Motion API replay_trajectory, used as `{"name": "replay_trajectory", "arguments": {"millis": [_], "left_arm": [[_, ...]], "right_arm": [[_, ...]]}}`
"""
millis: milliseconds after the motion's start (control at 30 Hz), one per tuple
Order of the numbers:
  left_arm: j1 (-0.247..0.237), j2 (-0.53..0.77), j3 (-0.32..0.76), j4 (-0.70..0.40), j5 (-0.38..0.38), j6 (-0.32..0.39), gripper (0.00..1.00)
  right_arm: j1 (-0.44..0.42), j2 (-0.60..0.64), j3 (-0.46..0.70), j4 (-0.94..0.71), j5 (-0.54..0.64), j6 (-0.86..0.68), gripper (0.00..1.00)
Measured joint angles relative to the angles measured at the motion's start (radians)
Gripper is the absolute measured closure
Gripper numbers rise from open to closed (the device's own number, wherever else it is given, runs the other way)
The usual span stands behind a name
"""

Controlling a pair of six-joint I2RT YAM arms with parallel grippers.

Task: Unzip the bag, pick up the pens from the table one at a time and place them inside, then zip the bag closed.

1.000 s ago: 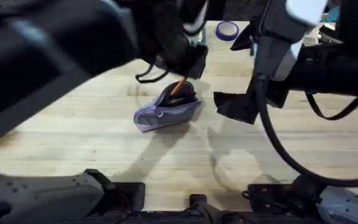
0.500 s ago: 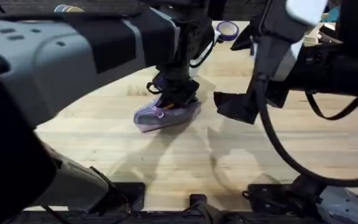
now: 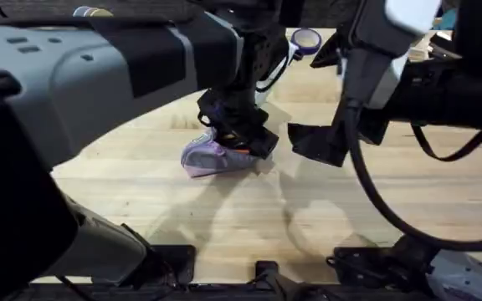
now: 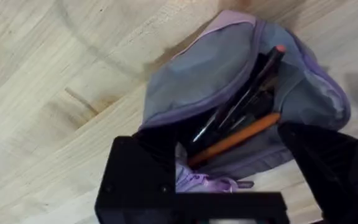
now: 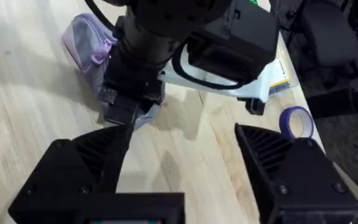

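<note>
1. My left arm has a grey shell with black joints.
2. My right arm carries a looping black cable.
3. Its gripper fingers look ribbed black, possibly plastic.

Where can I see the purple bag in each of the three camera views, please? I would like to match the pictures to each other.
Overhead: the bag lies on the table left of centre, partly under the left gripper.
Left wrist: the bag is open at centre, an orange pen and dark pens inside.
Right wrist: the bag is at upper left, beside the left arm.
Shared landmark: the roll of purple tape, also in the right wrist view.
</note>
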Motion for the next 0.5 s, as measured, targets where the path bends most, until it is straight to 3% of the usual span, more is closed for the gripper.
{"name": "replay_trajectory", "arguments": {"millis": [300,500], "left_arm": [[0.0,-0.014,0.024,-0.013,0.025,0.005,0.009],[0.0,-0.156,0.026,-0.019,0.027,0.065,0.008]], "right_arm": [[0.0,0.0,0.0,0.0,0.0,0.0,0.004],[0.0,0.0,0.0,0.0,0.0,0.0,0.003]]}}
